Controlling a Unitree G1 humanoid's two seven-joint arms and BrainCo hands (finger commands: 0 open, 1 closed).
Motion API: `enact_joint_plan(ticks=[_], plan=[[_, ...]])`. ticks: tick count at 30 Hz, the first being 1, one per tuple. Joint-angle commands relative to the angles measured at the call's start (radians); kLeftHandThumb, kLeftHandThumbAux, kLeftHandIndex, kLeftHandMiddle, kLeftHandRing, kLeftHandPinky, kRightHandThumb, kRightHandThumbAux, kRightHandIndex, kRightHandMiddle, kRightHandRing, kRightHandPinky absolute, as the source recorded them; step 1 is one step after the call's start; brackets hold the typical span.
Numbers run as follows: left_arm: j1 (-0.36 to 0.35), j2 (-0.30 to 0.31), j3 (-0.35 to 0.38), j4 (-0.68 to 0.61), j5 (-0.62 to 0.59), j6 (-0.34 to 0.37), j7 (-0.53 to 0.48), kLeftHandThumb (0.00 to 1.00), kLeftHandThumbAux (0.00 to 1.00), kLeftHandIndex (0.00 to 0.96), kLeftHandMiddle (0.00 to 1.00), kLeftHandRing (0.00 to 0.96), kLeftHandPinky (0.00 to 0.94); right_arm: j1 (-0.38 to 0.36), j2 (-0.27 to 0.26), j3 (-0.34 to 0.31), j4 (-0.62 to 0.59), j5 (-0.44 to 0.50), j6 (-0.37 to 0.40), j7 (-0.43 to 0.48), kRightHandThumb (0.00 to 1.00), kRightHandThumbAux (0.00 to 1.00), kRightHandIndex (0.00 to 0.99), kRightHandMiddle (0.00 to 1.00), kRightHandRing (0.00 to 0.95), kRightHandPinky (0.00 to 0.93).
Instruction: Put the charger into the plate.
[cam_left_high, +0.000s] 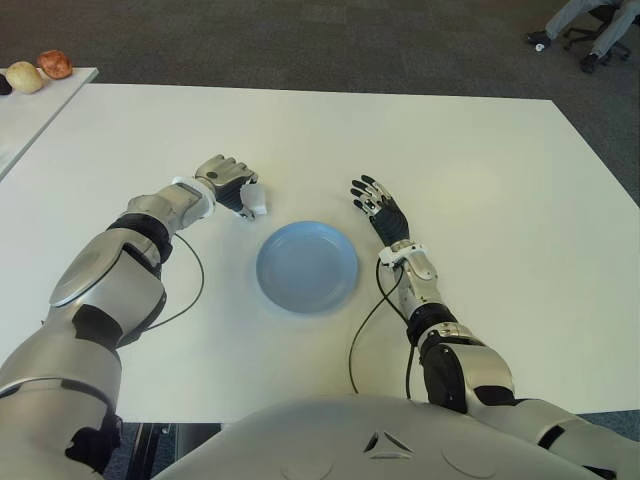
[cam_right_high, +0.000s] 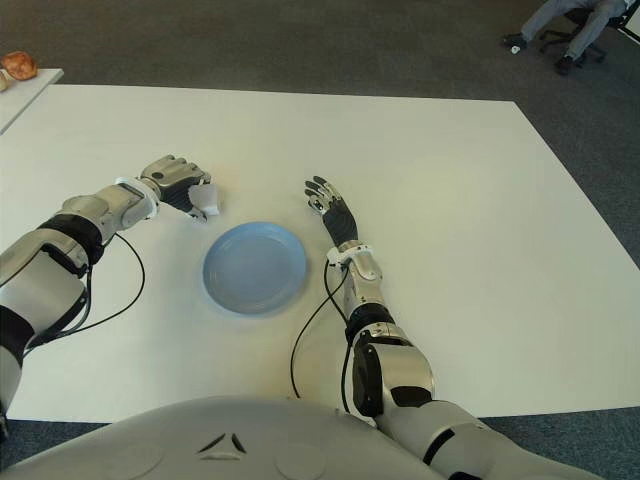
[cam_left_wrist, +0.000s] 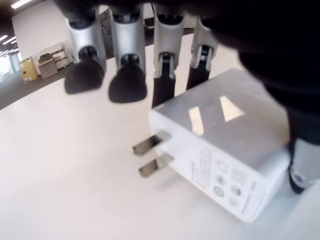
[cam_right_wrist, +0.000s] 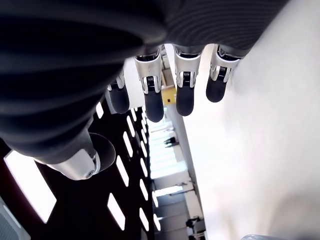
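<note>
The white charger (cam_left_wrist: 225, 150), a block with two metal prongs, sits in my left hand (cam_left_high: 228, 180), whose fingers curl round it with the thumb against its side. Hand and charger (cam_left_high: 253, 198) show just beyond the upper left rim of the round blue plate (cam_left_high: 275, 290), which lies with nothing in it near the middle of the white table (cam_left_high: 480, 180). I cannot tell whether the charger touches the table. My right hand (cam_left_high: 375, 205) shows at the plate's upper right, its fingers (cam_right_wrist: 182, 95) spread and holding nothing.
A second white table at the far left carries round food-like items (cam_left_high: 25, 76). A seated person's legs and an office chair (cam_left_high: 590, 30) are on the dark carpet at the far right. Black cables (cam_left_high: 365, 330) trail from both wrists across the table's near part.
</note>
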Motion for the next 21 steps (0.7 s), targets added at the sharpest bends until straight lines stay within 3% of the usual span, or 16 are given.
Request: enact_joint_plan(ticks=[1,6,11,21], plan=[[0.005,0.041,0.069,-0.068,-0.05,-0.02,-0.023,0.852,0.668,0.398,0.541,0.832,0.8,0.083,0.012,-0.005,0.076,0.008,0.066,-0.022,0.0,0.6,0.122,0.168,0.113,0.055],[0.041,0.105,0.146,-0.251,-0.081,-0.019,-0.046,0.852,0.669,0.398,0.537,0.831,0.787,0.079,0.012,-0.005,0.077,0.006,0.066,-0.025,0.0,0.583,0.116,0.16,0.109,0.057],[0.144,0.179,0.224,-0.532,-0.095,0.025,-0.108,0.852,0.669,0.398,0.536,0.831,0.788,0.079,0.011,-0.005,0.075,0.008,0.072,-0.015,0.0,0.576,0.113,0.16,0.108,0.059],[0.262,0.204,0.334,-0.836,-0.103,0.09,-0.192,0.854,0.668,0.4,0.539,0.836,0.791,0.07,0.012,-0.008,0.08,0.009,0.082,-0.021,0.0,0.578,0.1,0.152,0.104,0.064]])
